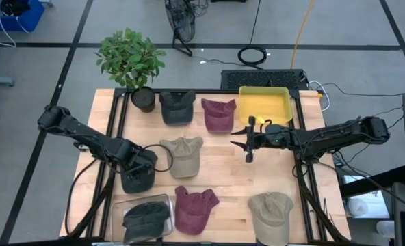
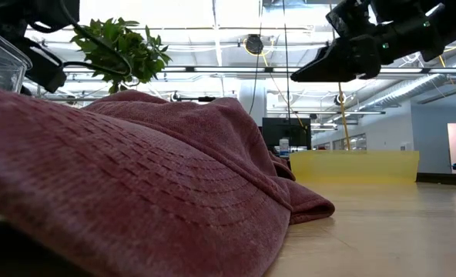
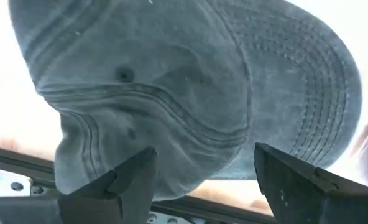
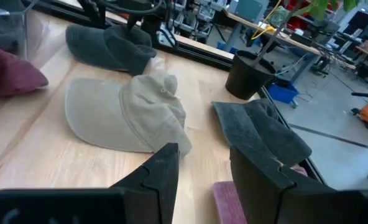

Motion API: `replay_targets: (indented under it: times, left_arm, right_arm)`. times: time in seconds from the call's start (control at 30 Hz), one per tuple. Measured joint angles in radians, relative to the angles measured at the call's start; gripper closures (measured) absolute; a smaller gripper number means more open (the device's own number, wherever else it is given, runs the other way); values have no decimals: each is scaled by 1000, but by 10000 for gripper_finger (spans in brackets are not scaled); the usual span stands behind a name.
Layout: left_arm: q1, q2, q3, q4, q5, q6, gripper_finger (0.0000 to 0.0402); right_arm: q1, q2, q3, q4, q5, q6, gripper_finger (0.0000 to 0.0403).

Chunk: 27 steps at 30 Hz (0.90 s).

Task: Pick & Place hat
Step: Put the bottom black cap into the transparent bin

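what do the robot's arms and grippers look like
Both arms are dark, near black, built of slim jointed segments, with black cables looping along the left arm and the right arm. Each ends in two flat, wedge-shaped dark fingers: the left gripper and the right gripper. No markings are readable.

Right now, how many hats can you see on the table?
7: dark grey hat and maroon hat at the back, beige hat mid-table, dark hat under the left arm, binned hat, front maroon hat, front beige hat.
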Motion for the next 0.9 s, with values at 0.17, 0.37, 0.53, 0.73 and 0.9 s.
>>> replay_targets:
  times: [0.17, 0.37, 0.53, 0.73, 0.9]
  left_arm:
    - [0, -27, 0, -30, -37, -3, 135]
    - [0, -37, 0, -61, -100, -12, 137]
    - [1, -36, 0, 27, -90, -34, 137]
    - [7, -35, -6, 36, -98, -65, 134]
    - [22, -35, -89, 187, -39, -75, 127]
  right_arm:
    - [4, 0, 0, -2, -2, 39, 273]
    - [40, 0, 0, -4, -3, 60, 273]
    - [83, 0, 0, -4, -3, 86, 273]
    - [141, 0, 0, -15, -2, 87, 273]
    - [174, 0, 0, -37, -2, 87, 273]
